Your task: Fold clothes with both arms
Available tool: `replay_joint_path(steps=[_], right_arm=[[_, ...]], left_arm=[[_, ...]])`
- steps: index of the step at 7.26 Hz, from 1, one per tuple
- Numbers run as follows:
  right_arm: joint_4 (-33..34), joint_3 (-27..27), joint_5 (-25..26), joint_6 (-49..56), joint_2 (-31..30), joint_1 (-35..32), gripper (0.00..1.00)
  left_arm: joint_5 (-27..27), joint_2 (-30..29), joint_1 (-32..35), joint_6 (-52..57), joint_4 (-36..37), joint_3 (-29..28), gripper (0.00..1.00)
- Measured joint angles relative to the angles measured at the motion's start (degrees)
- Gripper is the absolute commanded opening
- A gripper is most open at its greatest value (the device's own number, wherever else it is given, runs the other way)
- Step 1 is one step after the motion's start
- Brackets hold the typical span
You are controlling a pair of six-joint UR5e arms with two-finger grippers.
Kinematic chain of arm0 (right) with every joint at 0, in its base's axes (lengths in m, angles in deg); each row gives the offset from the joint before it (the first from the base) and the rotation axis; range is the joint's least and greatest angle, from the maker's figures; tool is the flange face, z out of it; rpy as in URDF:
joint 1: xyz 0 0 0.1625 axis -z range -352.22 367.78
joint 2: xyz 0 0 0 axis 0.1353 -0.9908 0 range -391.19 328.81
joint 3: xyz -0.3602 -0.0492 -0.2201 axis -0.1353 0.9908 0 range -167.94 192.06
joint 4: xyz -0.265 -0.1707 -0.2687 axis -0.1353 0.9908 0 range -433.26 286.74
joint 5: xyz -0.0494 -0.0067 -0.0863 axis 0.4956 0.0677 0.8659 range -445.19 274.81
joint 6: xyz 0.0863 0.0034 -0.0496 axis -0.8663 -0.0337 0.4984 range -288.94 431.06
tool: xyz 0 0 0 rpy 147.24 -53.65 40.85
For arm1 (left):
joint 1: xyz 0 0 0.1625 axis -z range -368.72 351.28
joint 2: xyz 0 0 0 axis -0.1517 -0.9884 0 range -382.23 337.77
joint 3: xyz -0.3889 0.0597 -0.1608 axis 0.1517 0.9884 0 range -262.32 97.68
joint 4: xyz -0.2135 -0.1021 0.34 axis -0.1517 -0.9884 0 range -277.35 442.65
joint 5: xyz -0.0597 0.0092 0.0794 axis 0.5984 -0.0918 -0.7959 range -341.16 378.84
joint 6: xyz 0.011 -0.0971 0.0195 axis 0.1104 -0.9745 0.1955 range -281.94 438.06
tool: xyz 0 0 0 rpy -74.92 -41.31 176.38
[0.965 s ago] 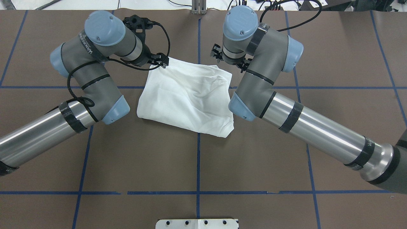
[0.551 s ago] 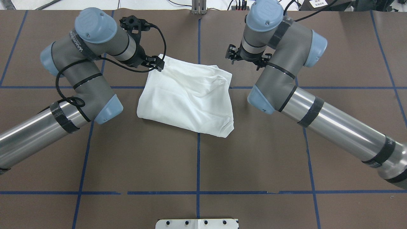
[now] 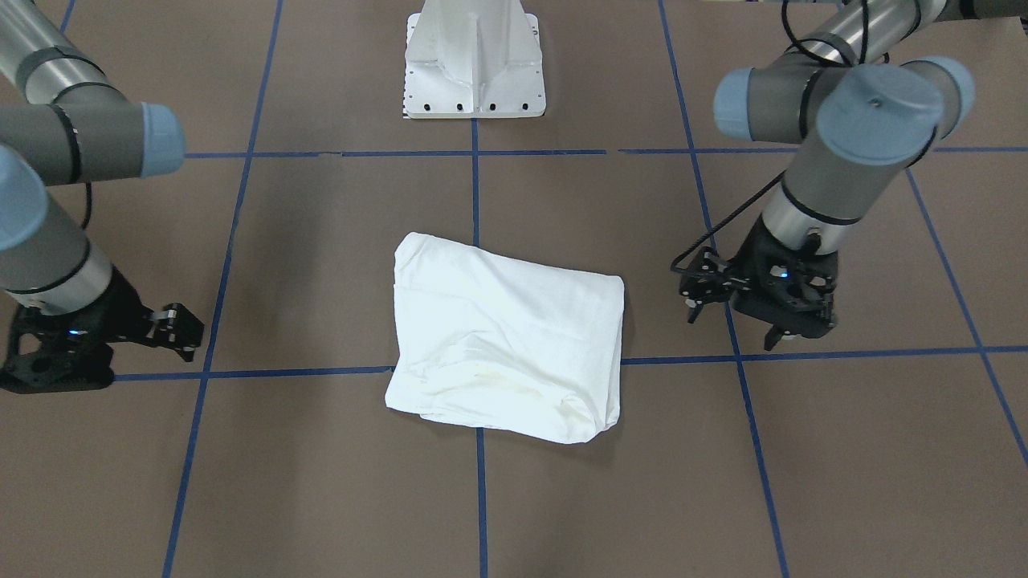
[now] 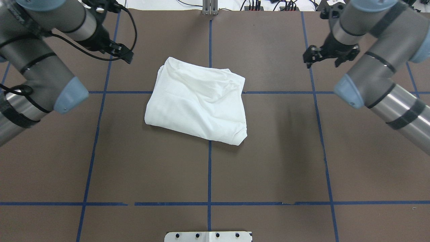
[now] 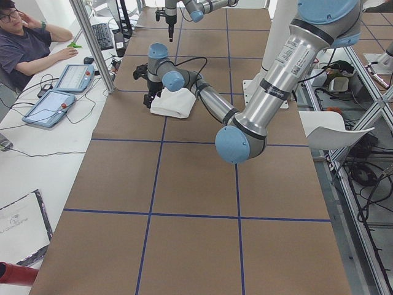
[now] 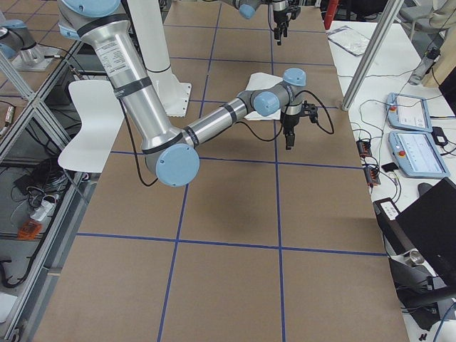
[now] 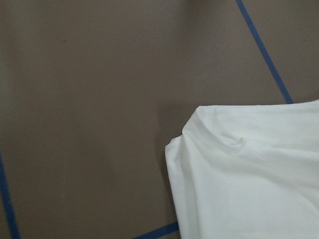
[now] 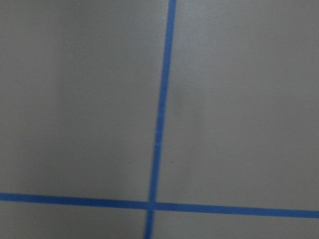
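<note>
The clothes, one white shirt [image 4: 198, 101], lie folded into a rough rectangle at the middle of the brown table, also seen in the front view [image 3: 506, 345] and partly in the left wrist view [image 7: 249, 174]. My left gripper [image 4: 122, 55] hangs open above the table, well clear of the shirt's far left corner [image 3: 799, 333]. My right gripper [image 4: 331, 55] is open too, off beyond the shirt's right side [image 3: 173, 329]. Neither holds anything. The right wrist view shows only bare table and tape lines.
Blue tape lines [image 4: 209, 168] divide the table into squares. The white pedestal base [image 3: 474, 72] stands at the robot's edge. A person [image 5: 24, 43] sits at a side desk with tablets [image 5: 52, 104]. A white chair [image 6: 92, 114] stands off the table.
Both arms have swung outward and away from the shirt's far corners. The left gripper, which was at the far left corner, now stands apart from it. The shirt has not moved.
</note>
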Motion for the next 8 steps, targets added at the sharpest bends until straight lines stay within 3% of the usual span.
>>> replay_joint_path(steps=[2, 4, 6, 8], right_arm=[[3.1, -3.5, -5.0, 17.1, -8.7, -8.0, 1.0], [3.4, -4.3, -9.5, 32.1, -17.5, -17.5, 1.0], [3.5, -5.4, -10.7, 39.1, -24.6, -24.8, 1.0], [3.9, -6.7, -10.8, 40.3, -28.4, -27.8, 1.0]], left_arm=[[3.4, 6.2, 8.9, 16.5, 1.8, 0.9, 1.0], [5.2, 13.4, 15.8, 24.2, 1.7, 1.6, 1.0], [5.8, 19.6, 22.4, 26.1, 1.3, 1.5, 1.0], [6.5, 24.7, 26.7, 28.5, 2.9, 1.2, 1.0]])
